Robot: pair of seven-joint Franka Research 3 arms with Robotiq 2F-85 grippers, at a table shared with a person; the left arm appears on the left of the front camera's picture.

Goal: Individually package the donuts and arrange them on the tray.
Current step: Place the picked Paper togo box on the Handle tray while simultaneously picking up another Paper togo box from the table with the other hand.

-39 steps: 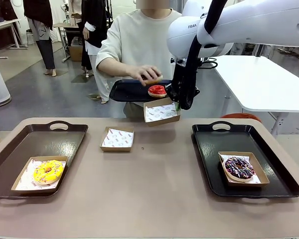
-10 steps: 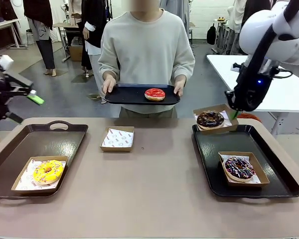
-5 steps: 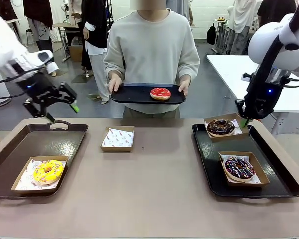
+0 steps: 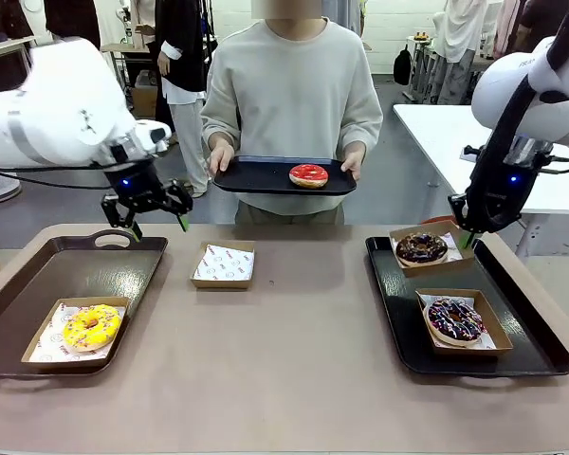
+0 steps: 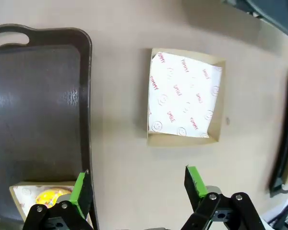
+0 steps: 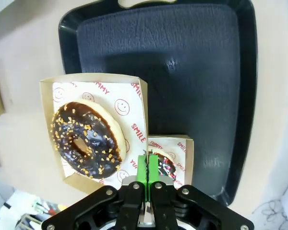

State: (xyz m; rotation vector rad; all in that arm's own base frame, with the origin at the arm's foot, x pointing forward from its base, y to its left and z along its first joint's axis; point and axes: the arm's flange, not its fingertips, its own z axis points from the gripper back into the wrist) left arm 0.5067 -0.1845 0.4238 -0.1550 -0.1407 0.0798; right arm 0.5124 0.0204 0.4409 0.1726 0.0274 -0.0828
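A chocolate donut (image 4: 420,247) lies in a paper-lined cardboard box (image 4: 444,233) over the far end of the right tray (image 4: 531,327). My right gripper (image 4: 467,238) is shut on that box's right edge; the right wrist view shows the pinch (image 6: 148,167) beside the chocolate donut (image 6: 85,139). A purple-brown sprinkled donut (image 4: 454,319) sits boxed on the same tray. The yellow donut (image 4: 91,327) sits boxed on the left tray (image 4: 66,270). The person holds a black tray (image 4: 256,177) with the red donut (image 4: 308,175). My left gripper (image 4: 158,226) hangs open, left of an empty box (image 4: 224,263), with nothing in it.
In the left wrist view the open left gripper (image 5: 139,187) is above bare table, with the empty box (image 5: 185,103) ahead and the left tray's rim (image 5: 89,120) alongside. The person stands close at the table's far edge. A white table (image 4: 512,161) stands at the back right.
My left arm swung in from the far left to above the table near the empty box. My right gripper carried the boxed chocolate donut right and down over the right tray.
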